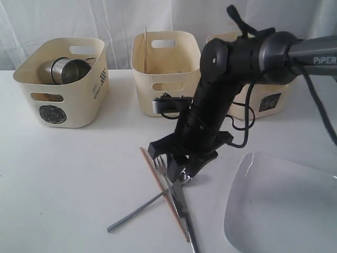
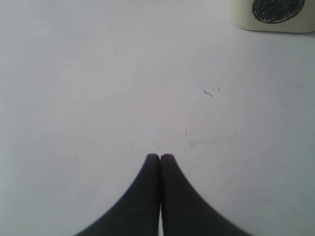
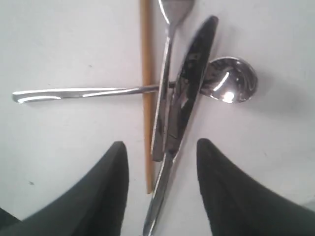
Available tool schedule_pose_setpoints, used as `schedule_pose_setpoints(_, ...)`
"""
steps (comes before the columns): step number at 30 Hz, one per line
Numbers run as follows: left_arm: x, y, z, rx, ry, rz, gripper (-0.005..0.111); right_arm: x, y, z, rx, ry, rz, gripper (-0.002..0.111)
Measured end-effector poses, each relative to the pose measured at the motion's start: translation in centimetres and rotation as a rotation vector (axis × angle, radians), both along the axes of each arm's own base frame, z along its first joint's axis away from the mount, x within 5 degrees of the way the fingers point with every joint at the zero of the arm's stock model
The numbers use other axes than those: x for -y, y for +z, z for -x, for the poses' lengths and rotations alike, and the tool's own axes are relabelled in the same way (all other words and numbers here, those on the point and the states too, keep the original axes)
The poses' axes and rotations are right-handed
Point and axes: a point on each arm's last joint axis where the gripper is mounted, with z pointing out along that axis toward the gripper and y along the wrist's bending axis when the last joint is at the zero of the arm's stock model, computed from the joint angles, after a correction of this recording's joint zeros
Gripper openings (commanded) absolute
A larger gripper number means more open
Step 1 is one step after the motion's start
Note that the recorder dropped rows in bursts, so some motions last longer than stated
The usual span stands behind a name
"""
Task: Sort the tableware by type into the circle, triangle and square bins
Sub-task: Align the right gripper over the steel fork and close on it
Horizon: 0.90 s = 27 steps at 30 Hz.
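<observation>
The left gripper (image 2: 160,157) is held shut over bare table near the circle bin (image 1: 79,105), where the mugs (image 1: 66,70) are kept. In the middle, the chopstick (image 3: 145,98), fork (image 3: 165,73), knife (image 3: 194,64) and spoon (image 3: 231,86) are piled up, crossing and touching. The right gripper (image 3: 161,143) is partly open just above them, with nothing gripped. Two pieces could be pinched at once, or one pushed away, because they are so tangled. The plate (image 1: 284,205) is seen at the right.

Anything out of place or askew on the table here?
Yes: the cutlery lies in a crossed heap. The spoon runs crosswise under the knife, with the fork and a wooden chopstick beside the knife, below the open right gripper. Lifting one piece alone looks awkward.
</observation>
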Motion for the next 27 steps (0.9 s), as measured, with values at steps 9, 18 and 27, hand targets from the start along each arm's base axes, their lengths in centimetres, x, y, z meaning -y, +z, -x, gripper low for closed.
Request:
schedule_pose_setpoints(9, 0.0, 0.0, 0.0, 0.0, 0.0, 0.0, 0.0, -3.6, -1.5, 3.5, 0.056, -0.013, 0.046, 0.043)
schedule_pose_setpoints(18, 0.0, 0.0, 0.0, 0.0, -0.009, 0.0, 0.0, -4.8, -3.0, 3.8, 0.223, -0.115, 0.081, 0.043)
schedule_pose_setpoints(27, 0.1, 0.0, 0.0, 0.0, -0.025, 0.0, 0.0, -4.4, -3.3, 3.6, 0.236, -0.142, 0.12, 0.043)
